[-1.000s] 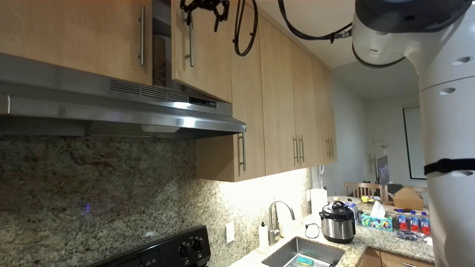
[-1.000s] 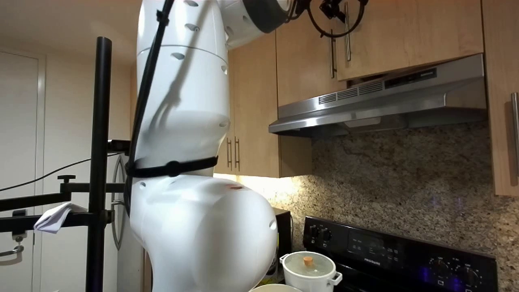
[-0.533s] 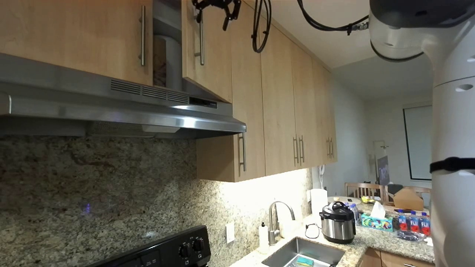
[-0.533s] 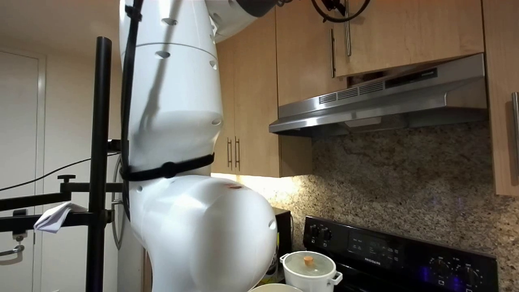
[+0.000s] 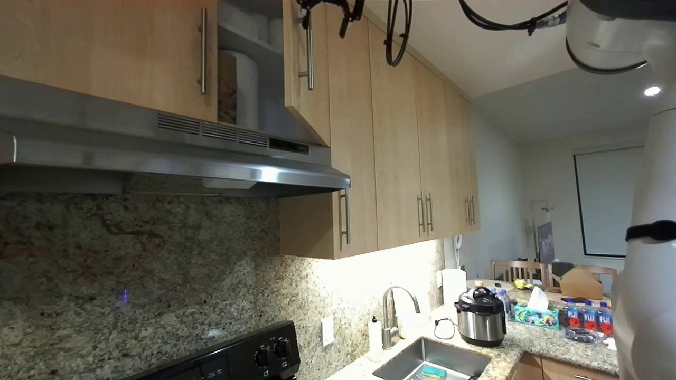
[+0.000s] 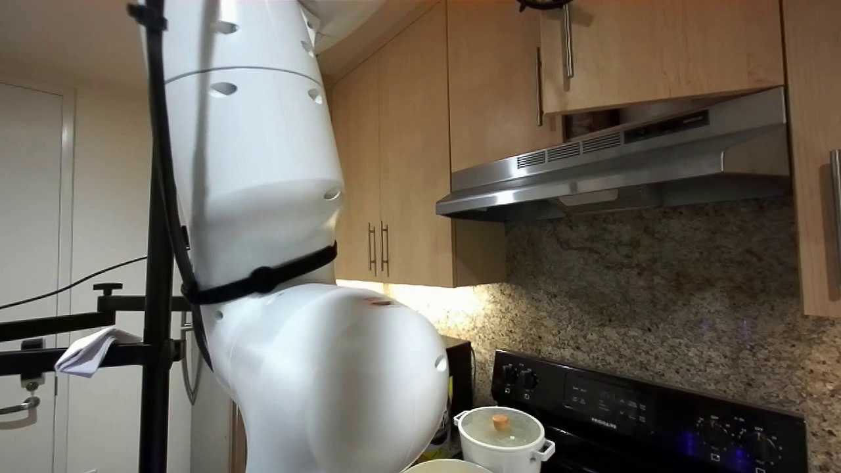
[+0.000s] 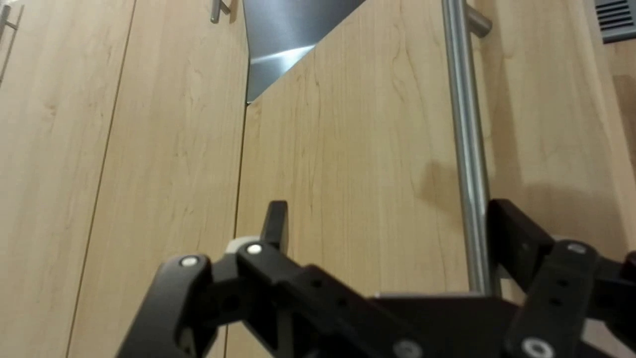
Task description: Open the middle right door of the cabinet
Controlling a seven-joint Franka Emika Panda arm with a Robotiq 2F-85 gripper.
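The middle right door (image 5: 316, 100) of the light-wood cabinet (image 5: 272, 84) stands partly open, swung out toward the right in an exterior view. White shelves and a white roll-like object show behind it. The door also shows in an exterior view (image 6: 663, 52) and fills the middle of the wrist view (image 7: 348, 164). Its metal bar handle (image 7: 467, 124) runs between my gripper's spread fingers (image 7: 388, 214), close against the right finger and far from the left one. In an exterior view my gripper (image 5: 324, 26) is at the top edge, at the handle. In an exterior view the gripper is out of frame.
The twin door (image 5: 105, 53) is shut to the left. The steel range hood (image 5: 185, 148) lies just below the open door. Taller doors (image 5: 396, 132) stand beside its hinge side. A stove (image 6: 631, 407) and white pot (image 6: 502, 443) are below. A cable loop (image 5: 397, 37) hangs from the arm.
The door has swung further open, uncovering more of the shelves. My gripper has moved right with the handle in an exterior view. The arm has drawn back from the cabinet.
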